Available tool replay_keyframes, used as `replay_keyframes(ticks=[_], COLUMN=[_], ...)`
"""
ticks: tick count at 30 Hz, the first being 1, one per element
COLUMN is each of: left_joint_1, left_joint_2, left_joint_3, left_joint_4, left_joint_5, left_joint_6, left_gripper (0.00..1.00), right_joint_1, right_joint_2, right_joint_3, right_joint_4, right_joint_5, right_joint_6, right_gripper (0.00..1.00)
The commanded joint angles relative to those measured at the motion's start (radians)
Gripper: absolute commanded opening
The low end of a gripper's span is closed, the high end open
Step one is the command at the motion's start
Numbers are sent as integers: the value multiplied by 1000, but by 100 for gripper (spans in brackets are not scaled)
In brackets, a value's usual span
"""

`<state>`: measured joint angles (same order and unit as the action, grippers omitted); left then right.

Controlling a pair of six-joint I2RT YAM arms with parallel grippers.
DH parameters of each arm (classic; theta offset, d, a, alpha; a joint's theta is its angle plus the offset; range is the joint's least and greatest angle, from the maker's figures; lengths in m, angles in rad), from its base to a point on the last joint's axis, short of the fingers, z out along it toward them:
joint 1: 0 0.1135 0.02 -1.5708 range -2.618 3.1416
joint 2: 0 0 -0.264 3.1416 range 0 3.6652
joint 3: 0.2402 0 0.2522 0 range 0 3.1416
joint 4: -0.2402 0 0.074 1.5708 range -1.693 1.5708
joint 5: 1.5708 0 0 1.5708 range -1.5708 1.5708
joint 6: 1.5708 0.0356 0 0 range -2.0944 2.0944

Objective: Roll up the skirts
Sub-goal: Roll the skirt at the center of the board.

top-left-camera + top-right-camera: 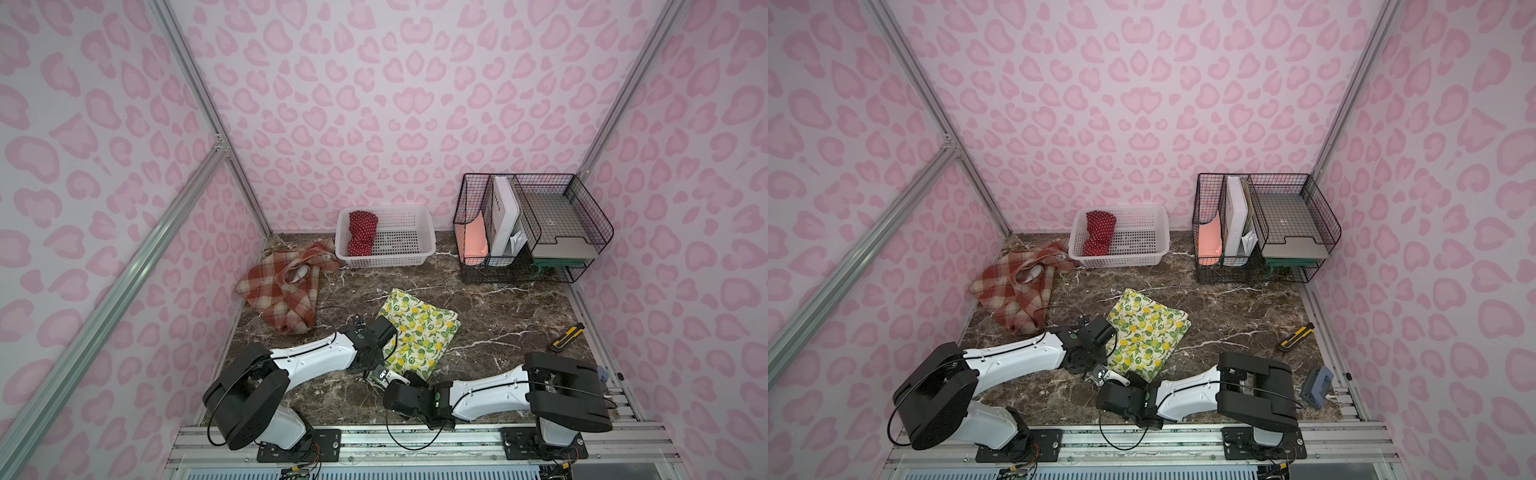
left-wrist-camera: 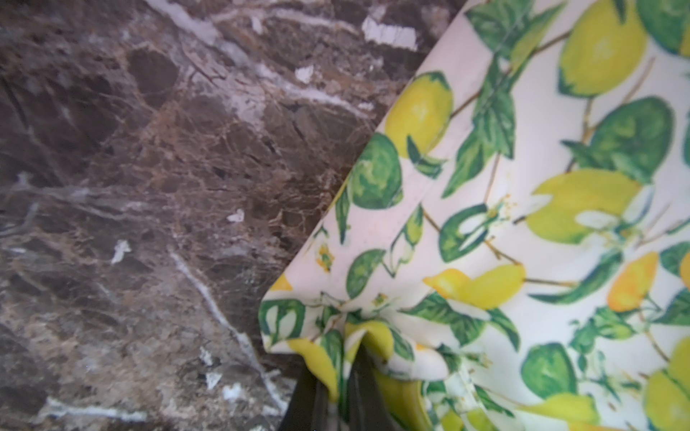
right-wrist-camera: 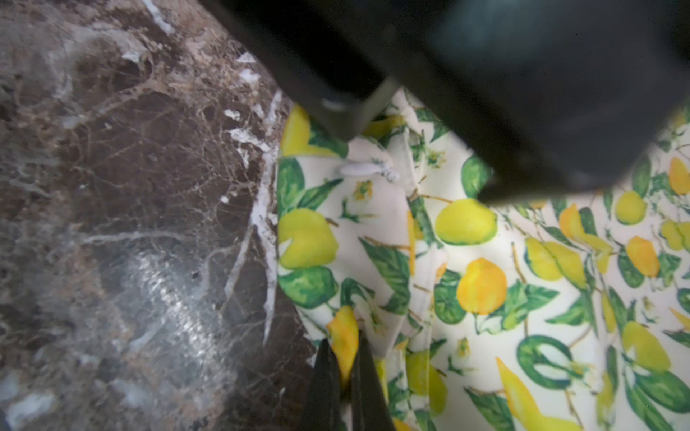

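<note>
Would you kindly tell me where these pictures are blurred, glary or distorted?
In both top views: sharp, but wide-angle distortion splays the frame posts. Left wrist view: lemon skirt crisp, left gripper a dark blur. Right wrist view: glare streaks the tabletop; the left arm, close to the lens, and the right gripper are out of focus.

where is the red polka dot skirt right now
In both top views the red polka dot skirt lies inside the white basket, at its left end, by the back wall, with the plaid skirt nearest it.
</note>
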<state>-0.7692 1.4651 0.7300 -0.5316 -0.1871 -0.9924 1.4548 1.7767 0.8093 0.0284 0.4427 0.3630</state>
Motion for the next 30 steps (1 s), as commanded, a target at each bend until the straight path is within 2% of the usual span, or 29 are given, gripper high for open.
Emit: replay_keyframes(ticks=[1, 5, 7, 9, 11, 13, 19, 24, 28, 30], left_joint_1=[14, 50, 72, 90, 109, 121, 137, 137, 122, 101], left_joint_2=[-25, -105, -150, -203, -246, -289, -393, -474, -532, -558], left_joint_3=[-10, -11, -14, -17, -15, -24, -54, -91, -138, -162], left_joint_4=[-4, -32, -50, -71, -113, -138, -199, -222, -169, -142], left_joint_5=[52, 50, 51, 41, 19, 4, -12, -4, 36, 38], left_joint_6=[19, 52, 66, 73, 73, 81, 60, 46, 42, 23], left_gripper=[0, 1, 16, 37, 49, 56, 60, 60, 60, 60], right_joint_1=[-12, -59, -85, -117, -151, -187, -341, -443, -497, -532], right_joint_2=[-5, -96, -120, -128, -128, -122, -103, -76, -43, -19], right_joint_3=[-18, -43, -44, -47, -47, -55, -129, -172, -180, -184], right_joint_4=[-204, -112, -80, -41, -10, 30, 248, 440, 603, 648], right_joint_5=[-218, -455, -555, -660, -749, -840, -1161, -1354, -1473, -1494], right_joint_6=[-1, -12, -12, -6, 4, 12, 123, 254, 387, 445], right_gripper=[0, 0, 0, 0, 0, 0, 0, 0, 0, 0])
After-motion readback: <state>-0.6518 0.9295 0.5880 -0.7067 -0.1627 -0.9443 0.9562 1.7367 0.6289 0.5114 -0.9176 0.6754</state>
